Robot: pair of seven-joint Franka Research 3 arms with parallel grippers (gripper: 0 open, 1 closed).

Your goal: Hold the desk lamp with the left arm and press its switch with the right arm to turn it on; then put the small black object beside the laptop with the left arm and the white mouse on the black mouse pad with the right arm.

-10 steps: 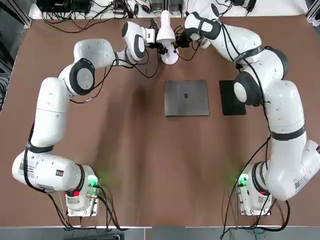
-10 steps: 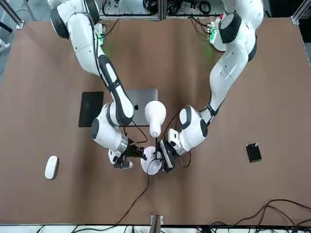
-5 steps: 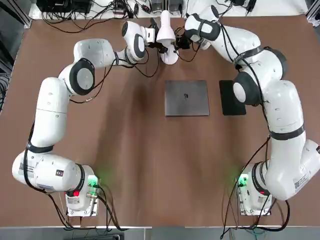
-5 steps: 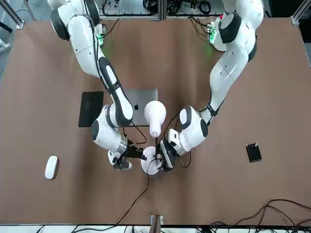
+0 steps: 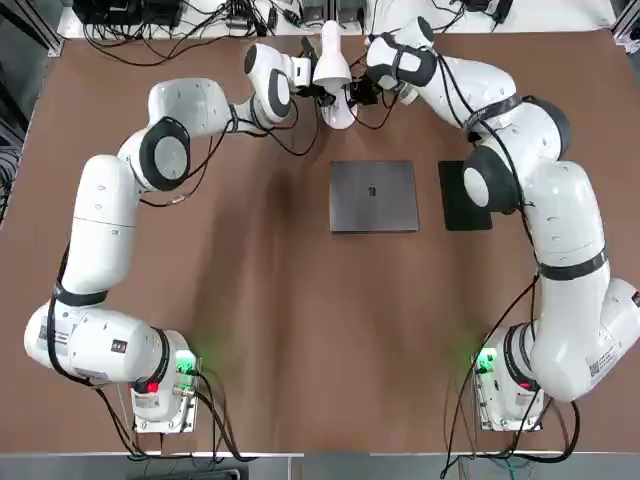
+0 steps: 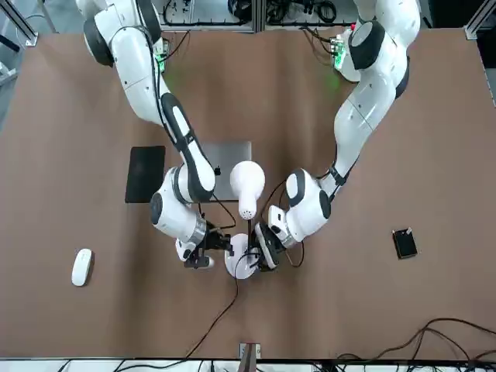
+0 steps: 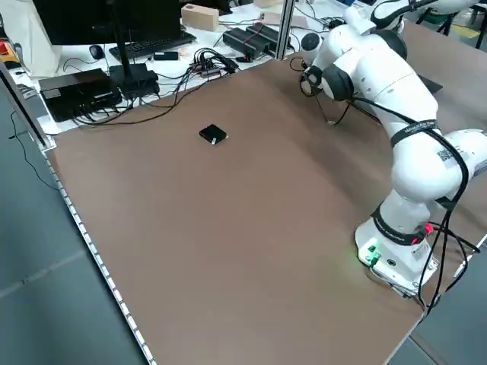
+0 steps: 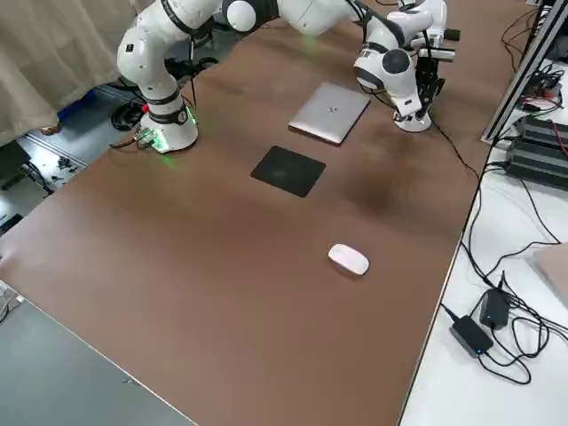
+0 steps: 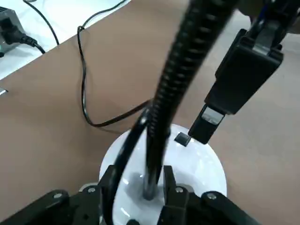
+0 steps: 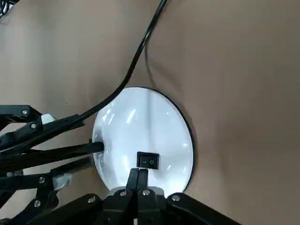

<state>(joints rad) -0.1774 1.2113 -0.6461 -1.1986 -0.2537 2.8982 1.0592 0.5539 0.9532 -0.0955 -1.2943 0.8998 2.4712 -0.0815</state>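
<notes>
Since the earlier frames, the right hand (image 6: 203, 249) has edged a little nearer the desk lamp (image 6: 246, 194), while the left arm has kept its place. That right hand now sits at the far edge of the worktop (image 5: 250, 280), low against the lamp's round white base (image 10: 145, 136). In its own wrist view its fingers (image 10: 138, 180) are pressed together into one point, holding nothing, with their tips right at the small black rocker switch (image 10: 148, 161) on the base; whether they actually touch the switch cannot be told.

The left hand (image 9: 140, 185) is on the opposite side of the lamp. Its two fingers (image 9: 108, 180) stand about half open on either side of the lamp's thin neck just above the base, closing in on it.

The lamp stands upright near the far edge, with its cone head (image 5: 330, 62) pointing toward the arms' bases and its black cord (image 6: 221, 314) trailing off across the worktop.

The closed grey laptop (image 5: 374, 195) lies flat in the middle, and the black mouse pad (image 5: 462, 197) lies just beside it on the right arm's side. The white mouse (image 6: 81, 266) rests well apart from the pad, near the far edge on the right arm's side. The small black object (image 6: 404, 242) lies well apart on the left arm's side.
</notes>
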